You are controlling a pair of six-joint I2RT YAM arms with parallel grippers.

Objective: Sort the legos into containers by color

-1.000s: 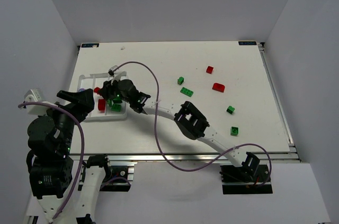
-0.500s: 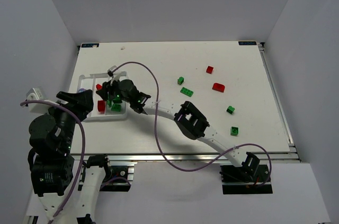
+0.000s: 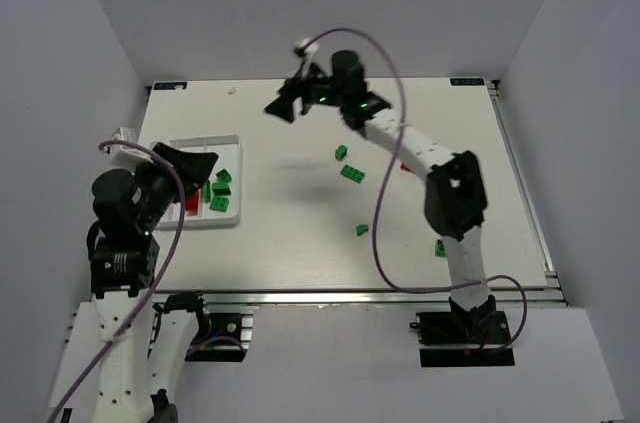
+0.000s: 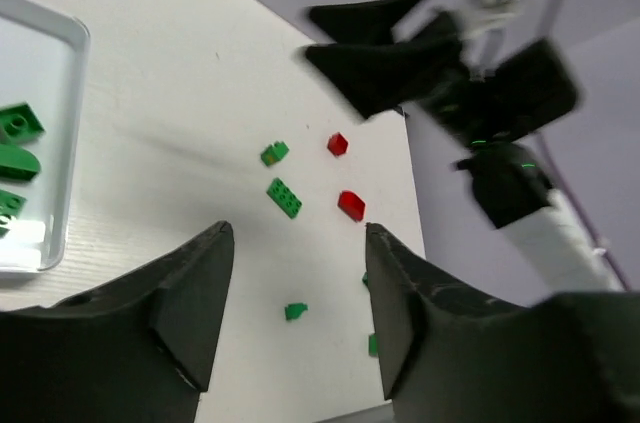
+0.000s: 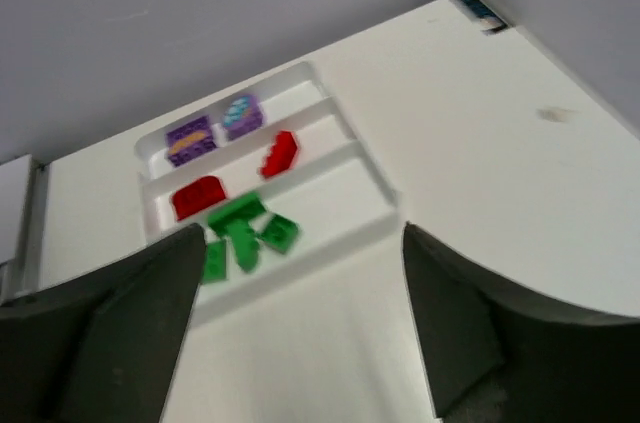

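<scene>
At the right pincer: released, spread wide, nothing in the gap; up high, seen from above against the far edge of the surface, left of its middle. At the left pincer: parted too, gripping nothing, poised over the white tray in the view from above. Tray near the left edge of the surface, closer to the near-left corner, with three long compartments side by side. In the one nearest the left edge, two purple legos; in the middle one, two red legos; in the one toward the middle of the surface, green legos, four as far as the blur allows a count. Outside the tray, on the bare surface: two loose red legos near each other toward the right edge, counted from the left wrist; five loose green legos counted from there too, two near each other around the middle, one closer to the near edge, one by the near-right corner next to the right arm, one hidden from above by that arm
</scene>
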